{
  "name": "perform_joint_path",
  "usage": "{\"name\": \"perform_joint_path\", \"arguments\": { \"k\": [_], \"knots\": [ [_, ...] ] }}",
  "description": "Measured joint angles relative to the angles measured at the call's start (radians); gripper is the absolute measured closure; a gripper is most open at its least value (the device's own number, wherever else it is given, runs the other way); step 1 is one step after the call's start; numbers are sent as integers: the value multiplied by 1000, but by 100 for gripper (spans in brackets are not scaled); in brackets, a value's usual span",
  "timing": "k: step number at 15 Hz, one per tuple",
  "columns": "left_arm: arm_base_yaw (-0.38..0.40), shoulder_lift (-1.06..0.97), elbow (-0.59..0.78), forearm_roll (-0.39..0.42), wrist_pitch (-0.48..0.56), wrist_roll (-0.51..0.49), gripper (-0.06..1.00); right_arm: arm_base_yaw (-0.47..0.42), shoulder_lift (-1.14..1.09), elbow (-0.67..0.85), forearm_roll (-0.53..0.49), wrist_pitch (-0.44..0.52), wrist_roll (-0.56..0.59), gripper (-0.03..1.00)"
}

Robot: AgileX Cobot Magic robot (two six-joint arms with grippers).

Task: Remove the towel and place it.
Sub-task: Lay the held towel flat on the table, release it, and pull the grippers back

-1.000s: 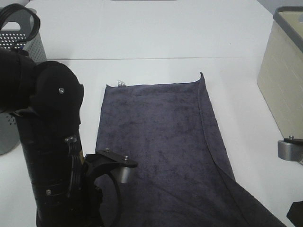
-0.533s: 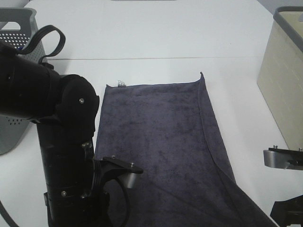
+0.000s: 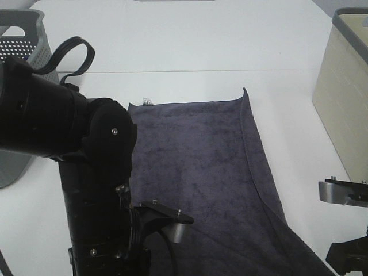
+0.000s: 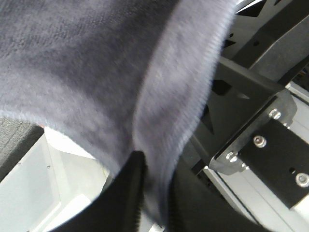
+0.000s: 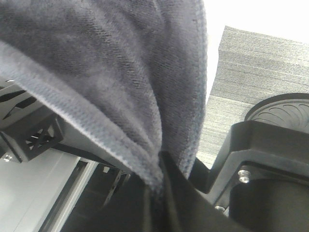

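White table (image 3: 190,46), grey perforated basket (image 3: 37,49) far left; beige basket (image 3: 342,98) at right edge

Nothing readable in any view.
The small white tag (image 3: 147,101) on the towel (image 3: 201,167) is too tiny to make out.

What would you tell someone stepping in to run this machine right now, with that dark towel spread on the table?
Left gripper: shut on the hem of the towel.
Right gripper: shut on the towel's hem too.
Towel: most of it lies flat on the white table, between the grey basket and the beige basket.
Done: both grips are taken.
Left: let go of the towel and draw the hands back.
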Motion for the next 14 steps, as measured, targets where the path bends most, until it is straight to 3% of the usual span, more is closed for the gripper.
{"name": "perform_joint_path", "arguments": {
  "k": [2,4,6,7,13,14],
  "knots": [
    [0,0,0,0,-10,-17,62,0,0,0,7,0,0,81],
    [0,0,0,0,-12,-45,45,0,-4,0,12,0,0,58],
    [0,0,0,0,-12,-53,37,0,-31,0,14,0,-2,40],
    [0,0,0,0,-12,-54,36,0,-55,0,14,1,-2,35],
    [0,-6,-12,10,14,-56,36,0,-222,-69,-21,-12,-2,31],
    [0,-34,-65,85,46,-76,36,0,-249,-155,-66,-46,-2,31]
  ]
}}
